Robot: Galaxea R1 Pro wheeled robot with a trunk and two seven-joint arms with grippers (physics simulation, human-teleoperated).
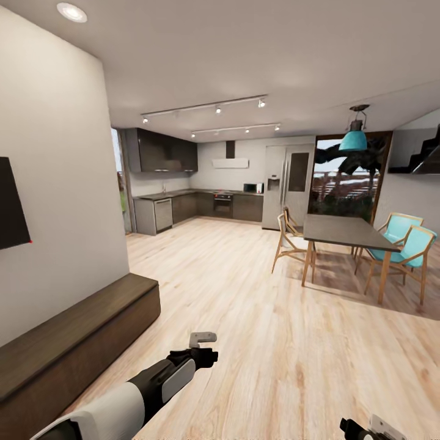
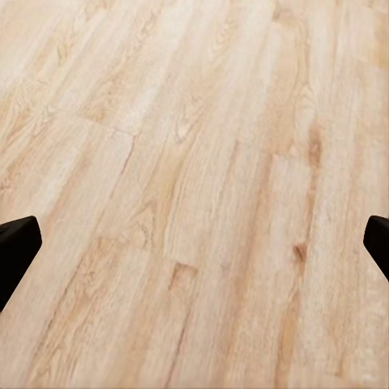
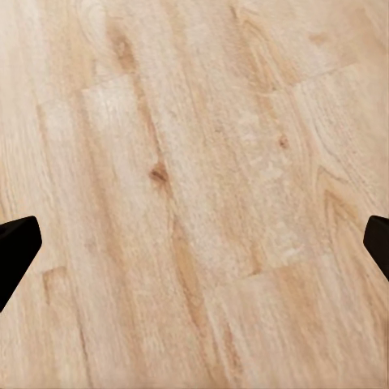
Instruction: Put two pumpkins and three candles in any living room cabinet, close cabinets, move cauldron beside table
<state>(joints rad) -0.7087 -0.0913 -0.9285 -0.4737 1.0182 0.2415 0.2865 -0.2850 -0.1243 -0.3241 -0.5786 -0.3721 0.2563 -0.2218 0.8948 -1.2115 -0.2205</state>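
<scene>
The long low dark brown cabinet (image 1: 79, 330) runs along the white wall at the left, its front flat and flush. My left gripper (image 1: 205, 351) hangs over bare plank floor just right of the cabinet's far end. In the left wrist view the left gripper (image 2: 194, 243) is open, its black fingertips (image 2: 16, 247) wide apart with only floor between them. My right gripper (image 1: 366, 429) peeks in at the bottom right. In the right wrist view it (image 3: 194, 243) is open too, over floor. The pumpkins, candles, cauldron and coffee table are out of view.
A black TV (image 1: 9, 205) hangs on the wall above the cabinet. A dark dining table (image 1: 342, 232) with wooden and turquoise chairs (image 1: 409, 247) stands at the right. A dark kitchen (image 1: 201, 205) lies at the far end, across open plank floor (image 1: 244, 293).
</scene>
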